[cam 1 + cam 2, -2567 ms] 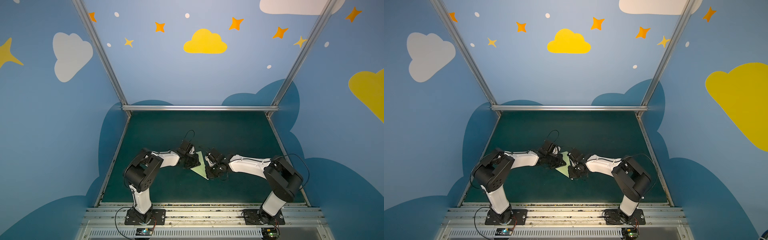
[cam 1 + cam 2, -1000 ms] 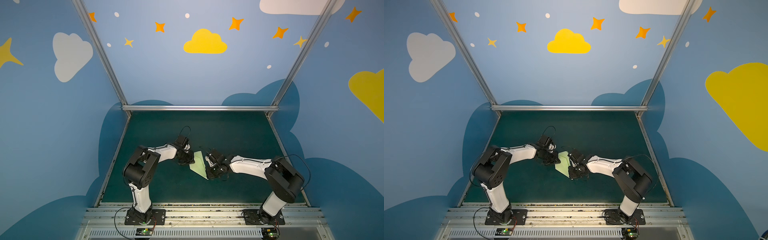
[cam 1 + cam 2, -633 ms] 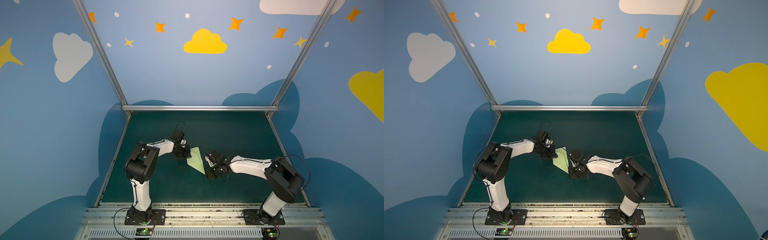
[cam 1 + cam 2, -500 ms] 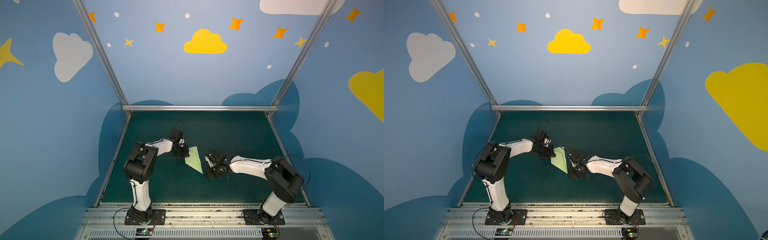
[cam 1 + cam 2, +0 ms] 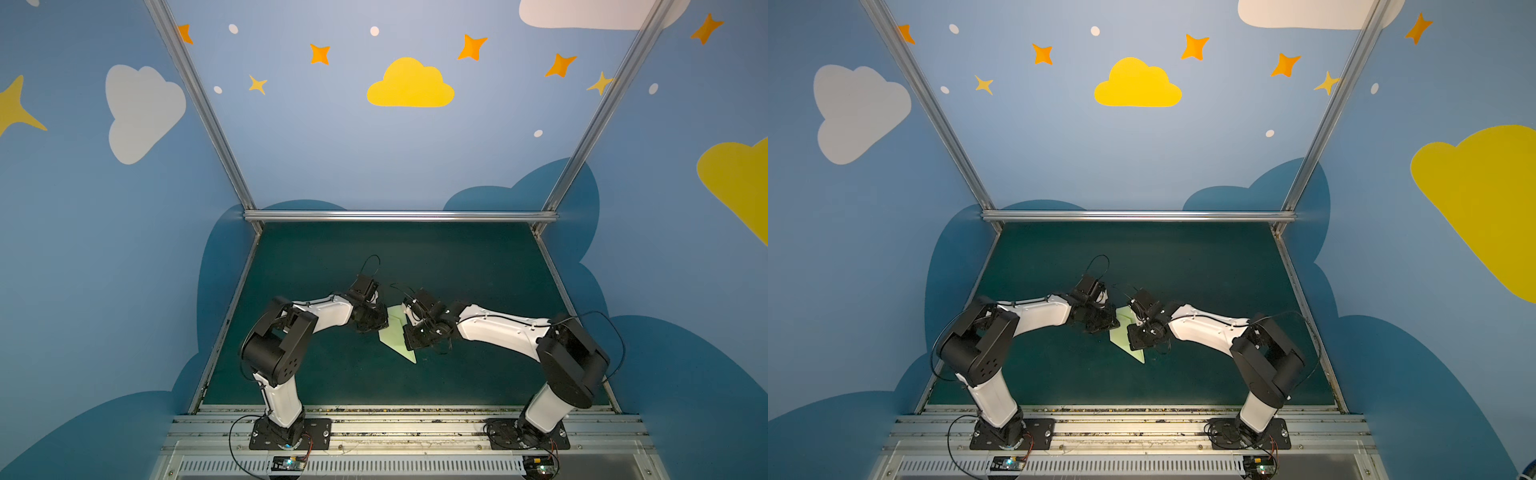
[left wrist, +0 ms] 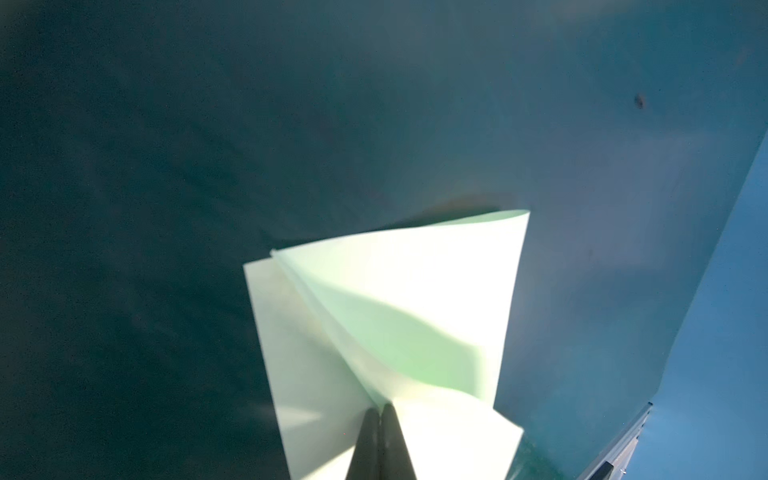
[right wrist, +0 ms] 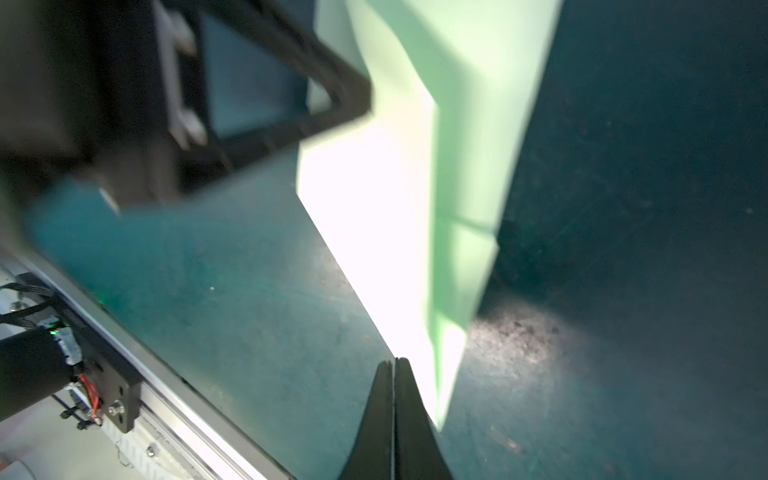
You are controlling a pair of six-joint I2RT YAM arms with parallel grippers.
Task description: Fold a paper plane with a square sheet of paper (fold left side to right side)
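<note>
the pale-green sheet of paper (image 5: 397, 337) lies in the middle of the dark green worktop (image 5: 332, 374), between the two claws, and it is no more a square. in both top views it is a narrow shape with a sharp point toward the near edge of the worktop. so the early folds seem done, and i judge the task is well past its half. in the left wrist view the layers are not flat: one flap curves up and opens like a fan (a shadow sits under it), so this side fold is not pressed down yet.

the left claw (image 6: 380, 409) has its fingers (image 6: 392, 444) together, with the tips at the place where the layers meet, touching the paper. if a thin layer is pinched between them, i cannot tell. the right claw (image 7: 394, 363) is also closed together and holds nothing that i can see. its tips are just beside the bright edge of the paper, near the pointed end.

what is left, as i judge: to lay the raised flap over to the right side, to press the crease flat, and perhaps the wing folds.
</note>
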